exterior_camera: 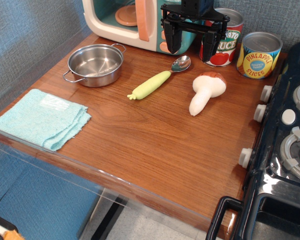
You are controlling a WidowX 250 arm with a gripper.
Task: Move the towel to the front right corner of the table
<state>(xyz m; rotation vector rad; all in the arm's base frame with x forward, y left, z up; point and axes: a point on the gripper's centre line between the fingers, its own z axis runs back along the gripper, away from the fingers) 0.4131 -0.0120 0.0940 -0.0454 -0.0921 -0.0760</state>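
Two cans [240,47] stand at the back, near a toy mushroom [206,91], a green-handled spoon [157,81] and a steel pot [95,64]. The gripper [191,44] hangs wide open above the spoon, holding nothing. The towel [39,118] lies at the table [150,145] front left corner; a black toy stove [285,150] borders the right.

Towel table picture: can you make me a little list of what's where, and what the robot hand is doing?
towel: folded, at one front corner of the table
hand: open, empty, up at the back, far from towel
steel pot: empty, behind towel
spoon: yellow-green handle, mid table
toy mushroom: lying beside spoon
cans: two, back corner
toy stove: black, opposite side from towel
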